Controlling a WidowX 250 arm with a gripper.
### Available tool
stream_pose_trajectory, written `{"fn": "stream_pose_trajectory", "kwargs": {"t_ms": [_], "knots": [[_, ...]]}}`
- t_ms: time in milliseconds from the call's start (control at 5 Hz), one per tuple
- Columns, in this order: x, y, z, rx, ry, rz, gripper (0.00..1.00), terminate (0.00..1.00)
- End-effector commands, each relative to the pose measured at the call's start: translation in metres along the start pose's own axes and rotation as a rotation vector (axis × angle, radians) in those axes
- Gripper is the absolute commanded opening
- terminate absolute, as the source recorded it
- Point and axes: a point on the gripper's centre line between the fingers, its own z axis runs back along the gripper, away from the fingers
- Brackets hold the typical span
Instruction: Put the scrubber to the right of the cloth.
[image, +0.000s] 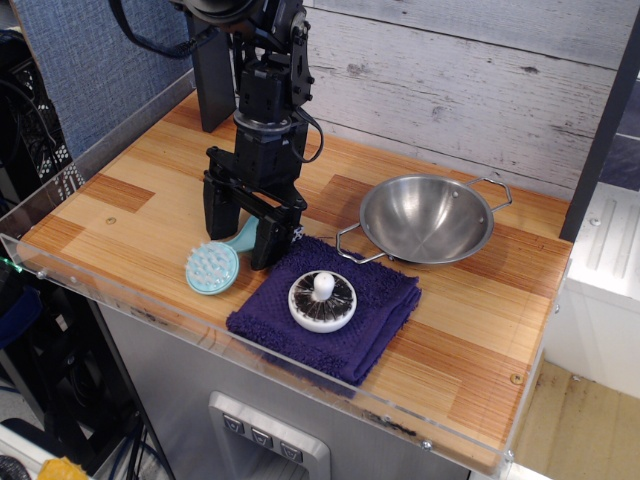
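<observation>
Near the tabletop (470, 300) front-left edge, cloth (370, 320) lies right of the scrubber (213, 266), whose handle sits between the gripper (242, 226) jaws, wide open, holding nothing: close squarely on the handle before lifting.

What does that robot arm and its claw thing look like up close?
The arm is all black, built of blocky, boxy sections with black cables looping along it. It ends in a gripper with two thick, flat black fingers hanging from a squarish black body. No markings are legible.
</observation>
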Motion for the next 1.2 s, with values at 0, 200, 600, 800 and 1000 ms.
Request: {"fn": "stream_pose_trajectory", "kwargs": {"t_ms": [0, 200, 600, 800, 1000], "knots": [[-0.009, 0.004, 0.001, 0.001, -0.020, 0.035, 0.00, 0.00], [-0.010, 0.004, 0.004, 0.001, -0.028, 0.042, 0.00, 0.00], [-0.025, 0.013, 0.038, -0.002, -0.082, 0.140, 0.00, 0.00], [-0.041, 0.013, 0.084, 0.042, -0.259, 0.339, 0.00, 0.00], [-0.038, -0.034, 0.136, 0.056, -0.361, 0.328, 0.00, 0.00]]}}
